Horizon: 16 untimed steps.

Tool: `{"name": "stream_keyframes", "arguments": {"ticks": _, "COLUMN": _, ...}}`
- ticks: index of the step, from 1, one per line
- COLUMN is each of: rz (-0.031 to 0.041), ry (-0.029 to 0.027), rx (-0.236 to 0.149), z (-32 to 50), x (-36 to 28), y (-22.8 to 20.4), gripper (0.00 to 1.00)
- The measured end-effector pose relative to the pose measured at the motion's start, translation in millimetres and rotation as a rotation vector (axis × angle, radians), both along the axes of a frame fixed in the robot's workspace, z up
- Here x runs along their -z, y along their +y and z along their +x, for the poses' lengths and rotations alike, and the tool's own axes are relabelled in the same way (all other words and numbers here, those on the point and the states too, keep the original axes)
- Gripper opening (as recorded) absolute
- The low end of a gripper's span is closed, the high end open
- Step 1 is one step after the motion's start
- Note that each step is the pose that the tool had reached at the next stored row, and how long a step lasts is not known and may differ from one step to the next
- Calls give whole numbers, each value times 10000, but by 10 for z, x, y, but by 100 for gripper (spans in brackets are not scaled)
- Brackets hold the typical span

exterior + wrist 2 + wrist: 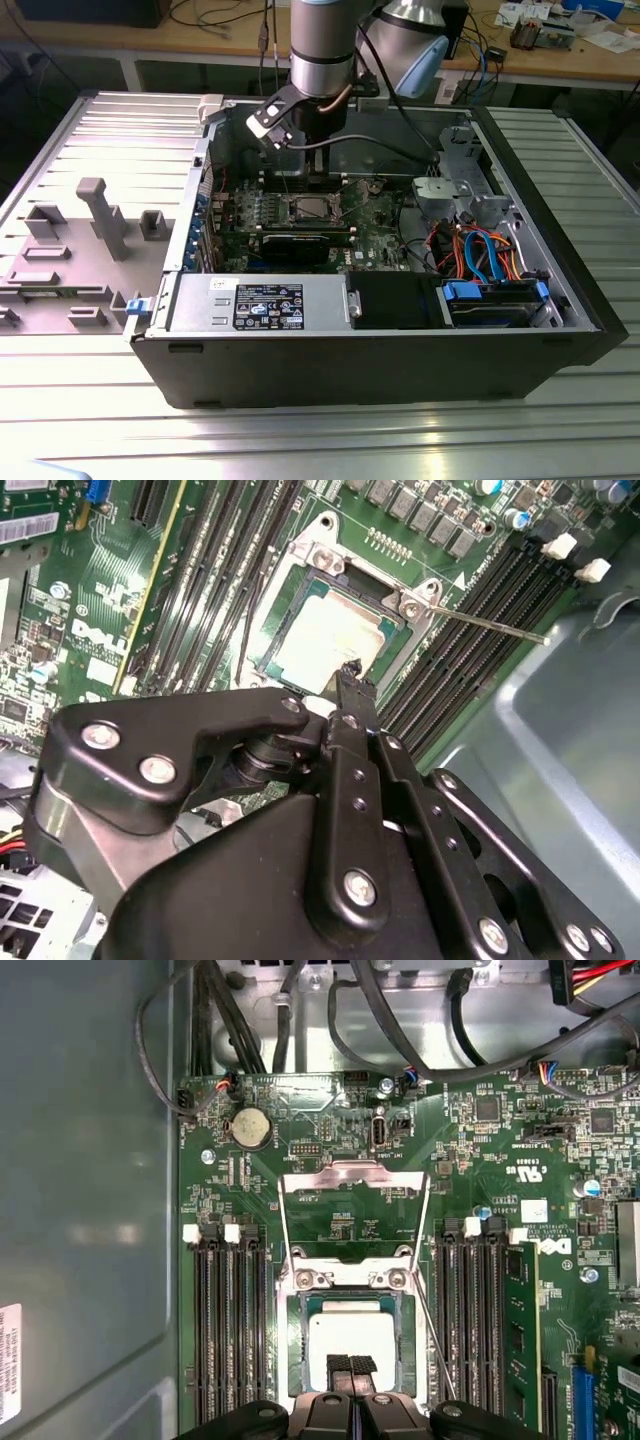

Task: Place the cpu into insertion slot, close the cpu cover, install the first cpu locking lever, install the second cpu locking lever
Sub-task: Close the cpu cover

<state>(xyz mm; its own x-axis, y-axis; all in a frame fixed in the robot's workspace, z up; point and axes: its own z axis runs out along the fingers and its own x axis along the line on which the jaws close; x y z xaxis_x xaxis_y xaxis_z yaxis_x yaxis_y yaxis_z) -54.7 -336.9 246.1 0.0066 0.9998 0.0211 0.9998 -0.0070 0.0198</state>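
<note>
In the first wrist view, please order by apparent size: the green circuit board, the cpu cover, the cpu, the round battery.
1. green circuit board
2. cpu cover, standing open, perhaps nearer the camera, so this rank is unsure
3. cpu, partly behind the gripper
4. round battery

Single silver-grey cylindrical robot arm enters from above in the exterior view, last link upright, wrist pointing straight down. The black metal two-finger linkage gripper hangs under the wrist, tool axis close to vertical. First wrist view: two black fingertips side by side and pressed together, just a thin seam between them, jaws closed on themselves. Second wrist view: black bolted linkage bars folded inward, both fingers meeting in one narrow tip, gripper drawn fully together.
</note>
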Motion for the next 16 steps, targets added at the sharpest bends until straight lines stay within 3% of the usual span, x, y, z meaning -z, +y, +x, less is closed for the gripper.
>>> {"name": "stream_keyframes", "arguments": {"ticks": 16, "rz": -3, "ry": 2, "rx": -80, "z": 0, "x": -17, "y": 0, "gripper": 11}}
